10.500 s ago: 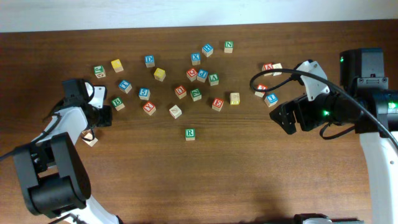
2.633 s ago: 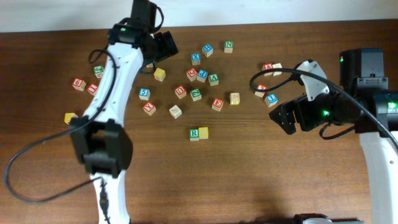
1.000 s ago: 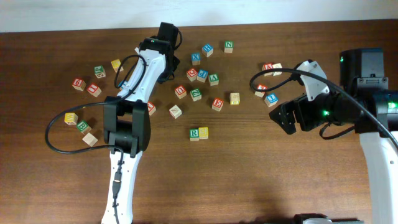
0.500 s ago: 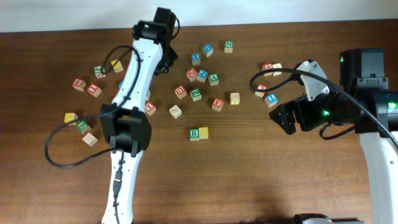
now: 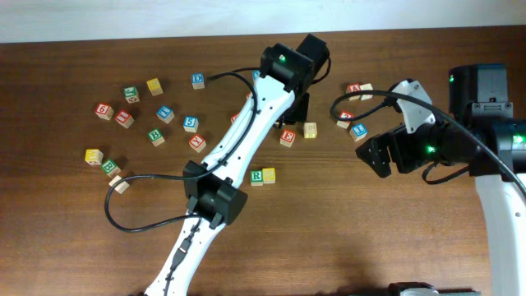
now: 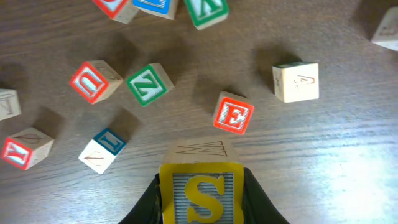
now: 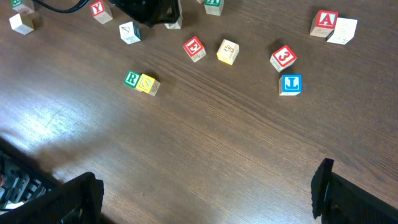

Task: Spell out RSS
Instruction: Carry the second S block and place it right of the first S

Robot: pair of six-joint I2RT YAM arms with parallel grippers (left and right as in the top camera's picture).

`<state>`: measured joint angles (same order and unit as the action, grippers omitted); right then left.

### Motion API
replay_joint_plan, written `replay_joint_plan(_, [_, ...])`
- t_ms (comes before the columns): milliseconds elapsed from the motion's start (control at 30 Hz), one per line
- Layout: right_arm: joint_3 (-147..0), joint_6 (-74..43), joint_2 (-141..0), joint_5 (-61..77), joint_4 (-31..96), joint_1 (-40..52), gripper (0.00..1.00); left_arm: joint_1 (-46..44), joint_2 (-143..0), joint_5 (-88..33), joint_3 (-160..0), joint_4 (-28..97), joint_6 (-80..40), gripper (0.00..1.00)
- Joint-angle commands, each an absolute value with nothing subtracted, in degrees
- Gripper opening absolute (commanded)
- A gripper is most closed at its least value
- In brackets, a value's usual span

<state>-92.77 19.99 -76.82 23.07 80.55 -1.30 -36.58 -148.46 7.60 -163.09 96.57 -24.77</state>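
Note:
My left gripper (image 6: 200,211) is shut on a yellow S block (image 6: 200,194) and holds it above the table, near a red E block (image 6: 234,114). In the overhead view the left gripper (image 5: 300,105) hangs over the middle cluster and hides its block. A green R block (image 5: 256,176) sits mid-table with a yellow block (image 5: 269,174) touching its right side; both show in the right wrist view, the R block (image 7: 131,79) and the yellow block (image 7: 148,84). My right gripper (image 7: 202,198) is open and empty, at the right (image 5: 374,156).
Loose letter blocks lie around: a green Z (image 6: 149,85), a red U (image 6: 91,81), a plain wooden block (image 6: 296,81), several at the far left (image 5: 103,110), and a few near the right arm (image 5: 358,130). The left arm stretches across the table's middle.
The left arm has swung from the back left to the back middle, over the red E. The yellow block from the back left is gone from its place. The right arm has not moved.

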Motion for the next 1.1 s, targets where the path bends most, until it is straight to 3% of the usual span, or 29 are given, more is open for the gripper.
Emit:
replay_joint_plan(0, [-93.01, 20.58, -76.55, 23.75, 80.38, -1.43, 0.98, -35.86, -147.39, 3.66, -162.28, 96.73, -23.05, 0.0])
replay_joint_plan(200, [-93.01, 20.58, -76.55, 23.75, 80.38, -1.43, 0.98, -33.93, -133.49, 2.42, -142.93, 90.72, -23.92, 0.0])
replay_joint_plan(367, [-93.01, 20.58, -76.55, 23.75, 80.38, -1.43, 0.98, -34.02, -108.05, 1.23, -97.58, 64.49, -23.7, 0.0])
replay_joint_plan(667, [-93.01, 20.58, -76.55, 23.75, 80.38, -1.43, 0.98, -42.28, -106.06, 7.38, -88.84, 54.06, -30.44, 0.0])
replay_joint_plan(1067, [-93.01, 20.58, -76.55, 23.75, 80.38, -1.43, 0.98, -43.81, -110.72, 7.81, -82.74, 44.75, -40.38, 0.0])
